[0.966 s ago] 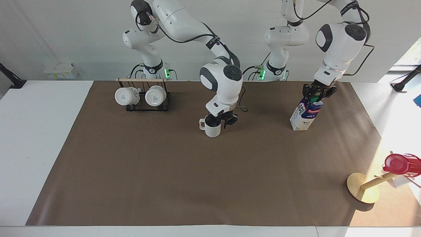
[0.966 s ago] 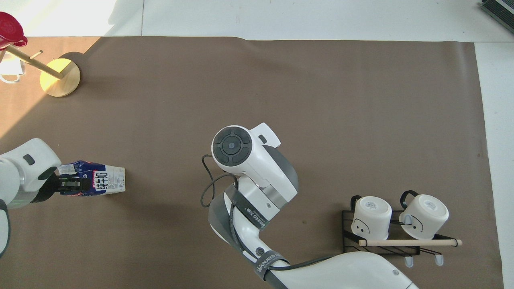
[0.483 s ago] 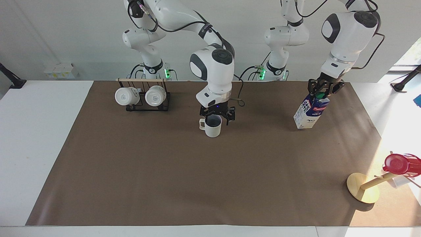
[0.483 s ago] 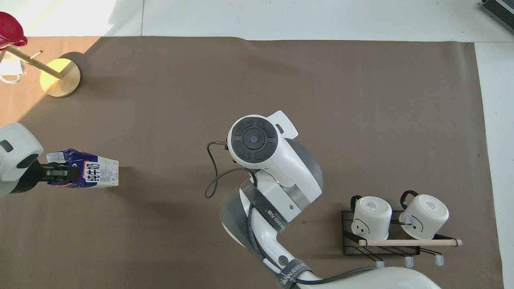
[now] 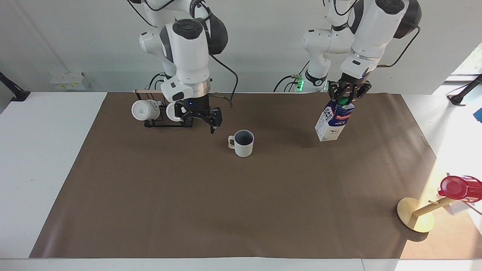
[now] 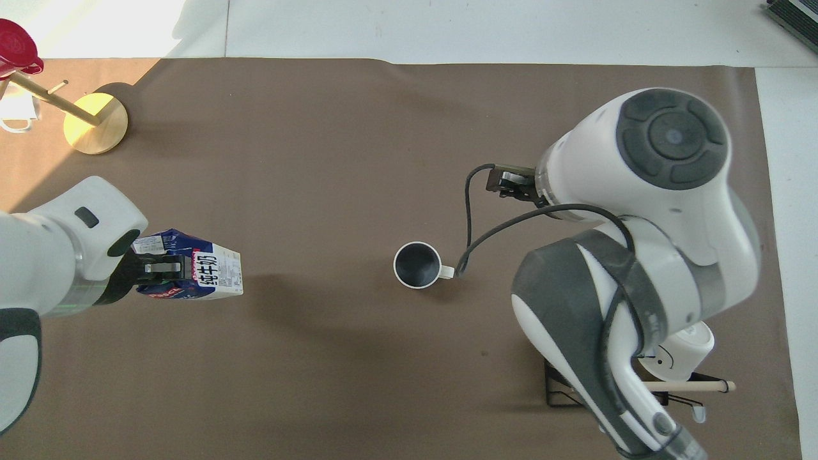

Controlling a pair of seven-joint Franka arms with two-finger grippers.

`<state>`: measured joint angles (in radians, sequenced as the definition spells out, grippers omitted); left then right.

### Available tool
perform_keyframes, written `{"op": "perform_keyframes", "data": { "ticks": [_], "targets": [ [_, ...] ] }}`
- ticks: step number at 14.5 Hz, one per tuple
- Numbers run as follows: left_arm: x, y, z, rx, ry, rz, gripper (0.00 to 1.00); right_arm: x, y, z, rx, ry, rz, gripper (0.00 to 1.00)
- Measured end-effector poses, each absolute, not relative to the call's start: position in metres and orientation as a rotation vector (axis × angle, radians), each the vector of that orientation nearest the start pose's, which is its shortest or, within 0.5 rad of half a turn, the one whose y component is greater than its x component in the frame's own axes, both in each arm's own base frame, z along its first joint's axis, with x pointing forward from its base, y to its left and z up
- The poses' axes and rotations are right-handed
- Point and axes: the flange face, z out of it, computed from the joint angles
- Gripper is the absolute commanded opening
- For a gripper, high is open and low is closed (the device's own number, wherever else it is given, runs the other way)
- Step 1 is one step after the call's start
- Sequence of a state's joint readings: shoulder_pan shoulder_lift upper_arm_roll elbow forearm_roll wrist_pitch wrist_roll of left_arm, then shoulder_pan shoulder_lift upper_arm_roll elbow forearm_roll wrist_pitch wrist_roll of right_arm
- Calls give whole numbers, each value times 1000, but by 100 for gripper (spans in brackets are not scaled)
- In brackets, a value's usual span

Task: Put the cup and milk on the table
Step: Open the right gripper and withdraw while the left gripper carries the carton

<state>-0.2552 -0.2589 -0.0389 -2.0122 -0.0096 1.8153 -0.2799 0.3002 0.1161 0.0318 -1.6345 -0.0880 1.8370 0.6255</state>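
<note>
Facing view
Cup point(image 5: 243, 143): stood upright and free on the brown mat point(image 5: 188, 195) of the tabletop point(image 5: 41, 150), handle toward the right arm's end.
Right gripper point(image 5: 199, 118): raised over the mat between cup and mug rack point(image 5: 165, 111), fingers spread and empty.
Left gripper point(image 5: 347, 92): fingers clenched on the top of the milk point(image 5: 333, 121), which hung tilted, its base well above the mat.
Red cup point(image 5: 457, 187): on a wooden stand point(image 5: 416, 214), toward the left arm's end.

Overhead view
Cup point(image 6: 416, 265): mid-mat, dark inside showing.
Milk point(image 6: 195, 275): in the left gripper point(image 6: 150, 271), over the mat.
Right gripper: in view at the end of its arm.
</note>
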Motion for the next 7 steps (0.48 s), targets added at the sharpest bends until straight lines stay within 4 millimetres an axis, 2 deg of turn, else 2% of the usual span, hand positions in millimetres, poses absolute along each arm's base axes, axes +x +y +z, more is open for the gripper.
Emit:
{"op": "perform_keyframes", "data": {
  "ticks": [2,5,6,7],
  "targets": [
    [457,-175,570,-3162,0,-97,47,579,138,569,-3123,400,-150,100],
    [446,-216,565,-3172,13,-108,47,575,49,596,-3108,317,-140,100],
    [443,-229,562,-3174,9,-109,47,572,27,605,-3109,305,-151,100],
    [441,-242,557,-3177,2,-109,47,569,15,614,-3112,302,-147,100]
  ]
}}
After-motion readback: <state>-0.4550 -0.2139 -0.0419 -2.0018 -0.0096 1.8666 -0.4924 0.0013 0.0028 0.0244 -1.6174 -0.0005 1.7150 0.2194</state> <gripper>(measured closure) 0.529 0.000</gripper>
